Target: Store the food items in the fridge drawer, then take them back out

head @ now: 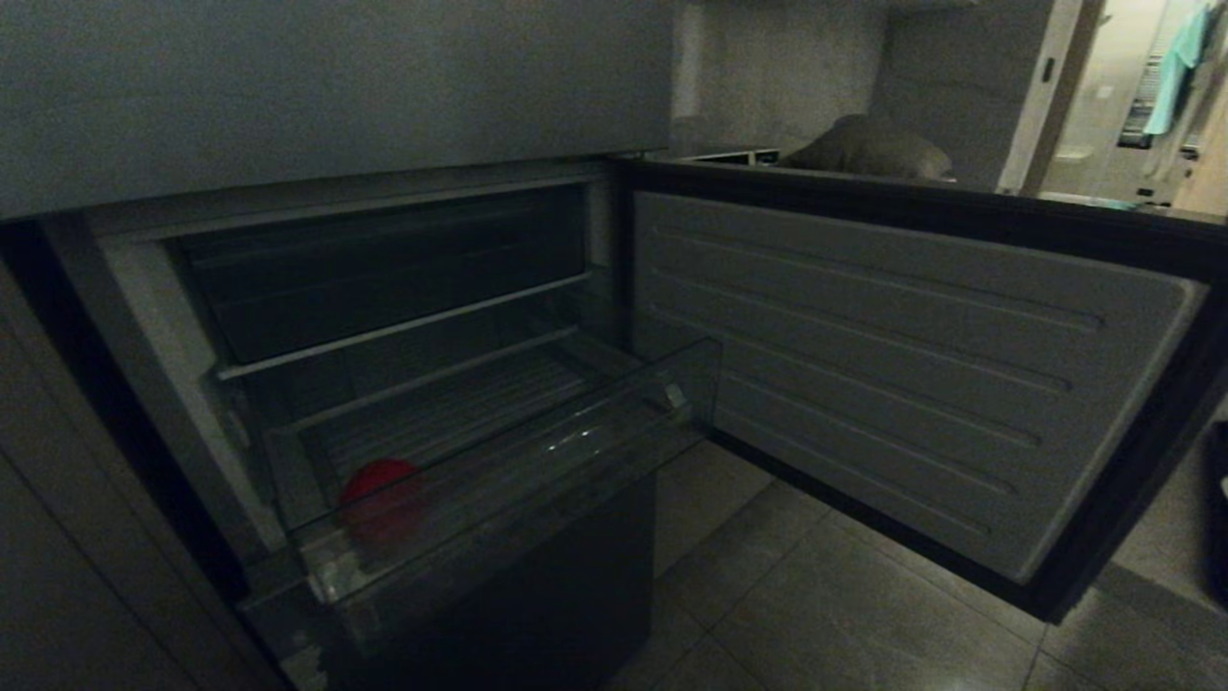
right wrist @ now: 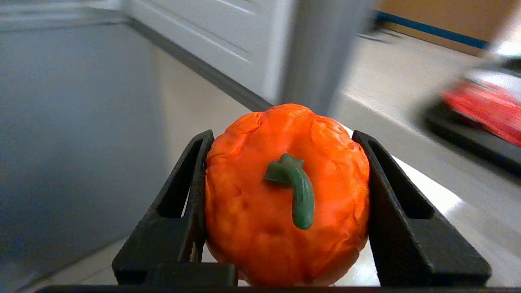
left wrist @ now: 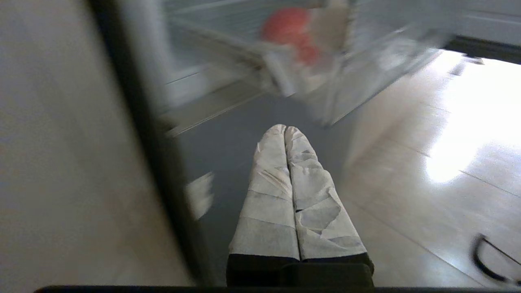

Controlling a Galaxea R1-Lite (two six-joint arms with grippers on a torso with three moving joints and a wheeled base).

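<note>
In the head view, the fridge drawer is seen pulled out of the open fridge, with its clear front toward the near side. One red food item is seen lying in the near left corner of the drawer, behind the see-through front. To the right of the drawer, the open fridge door is seen standing out over the tiled floor. No arm is shown in this view.

In the left wrist view, the left claw is shown with its two white-wrapped fingers pressed together, and nothing is held between them. It is pointed toward the drawer, well apart from it, and the same red item is seen there, blurred.

Only in the right wrist view is the second food item shown: a lumpy orange piece with a green stem. It is gripped between the two black fingers of the right claw, which are spread about half wide and are touching it on both sides. The floor is seen below it.
</note>
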